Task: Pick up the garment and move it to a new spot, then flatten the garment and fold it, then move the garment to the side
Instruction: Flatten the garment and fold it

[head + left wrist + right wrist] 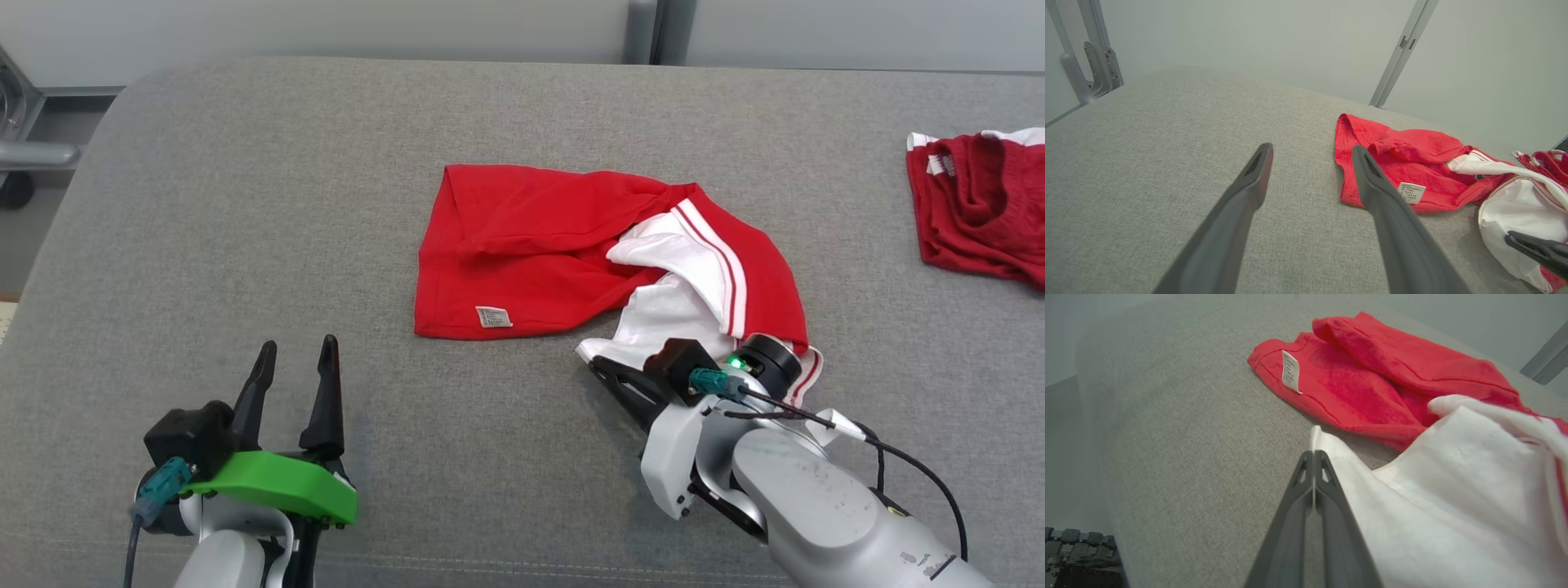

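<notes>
Pinches the white near corner of the crumpled red-and-white garment [555, 245], lying in the middle of the grey desk [245, 204], with the right end effector [594, 363] closed on the cloth. Holds the left end effector [297, 347] spread open and empty at the near left of the desk, apart from the garment.

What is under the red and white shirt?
The grey cushion shows all around the shirt, so the shirt lies on it. Whether anything else hides beneath cannot be seen, because the cloth covers it. The right gripper pinches its white edge.
</notes>
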### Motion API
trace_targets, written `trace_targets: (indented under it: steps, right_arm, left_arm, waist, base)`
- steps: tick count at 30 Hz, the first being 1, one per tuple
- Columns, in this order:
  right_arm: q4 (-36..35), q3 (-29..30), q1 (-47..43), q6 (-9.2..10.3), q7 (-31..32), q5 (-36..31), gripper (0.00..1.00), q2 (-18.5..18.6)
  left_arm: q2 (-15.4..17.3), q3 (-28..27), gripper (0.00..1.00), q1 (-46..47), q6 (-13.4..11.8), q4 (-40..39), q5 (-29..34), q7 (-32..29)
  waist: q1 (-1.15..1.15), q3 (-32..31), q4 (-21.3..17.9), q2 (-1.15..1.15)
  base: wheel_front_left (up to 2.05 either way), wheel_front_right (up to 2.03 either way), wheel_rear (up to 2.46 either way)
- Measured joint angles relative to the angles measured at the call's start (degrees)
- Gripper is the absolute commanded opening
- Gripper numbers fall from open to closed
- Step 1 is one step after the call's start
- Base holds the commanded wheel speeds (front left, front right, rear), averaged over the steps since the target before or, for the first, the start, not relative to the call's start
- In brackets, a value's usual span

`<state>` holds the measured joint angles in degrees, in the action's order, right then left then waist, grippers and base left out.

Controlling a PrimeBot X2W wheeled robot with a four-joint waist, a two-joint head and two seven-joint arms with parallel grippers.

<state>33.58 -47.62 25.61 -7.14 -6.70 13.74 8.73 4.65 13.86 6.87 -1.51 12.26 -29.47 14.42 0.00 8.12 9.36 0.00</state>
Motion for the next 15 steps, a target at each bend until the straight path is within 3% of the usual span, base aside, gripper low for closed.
trace_targets:
  steps: [15]
  right_arm:
    - [-3.2,3.9,1.0,0.0,-6.9,3.3,0.0,0.5]
  left_arm:
    - [0.7,1.3,1.0,0.6,2.1,8.9,-1.0,-3.6]
  waist:
    - [0.0,0.7,-6.3,0.0]
  base:
    - [0.0,0.0,0.0]
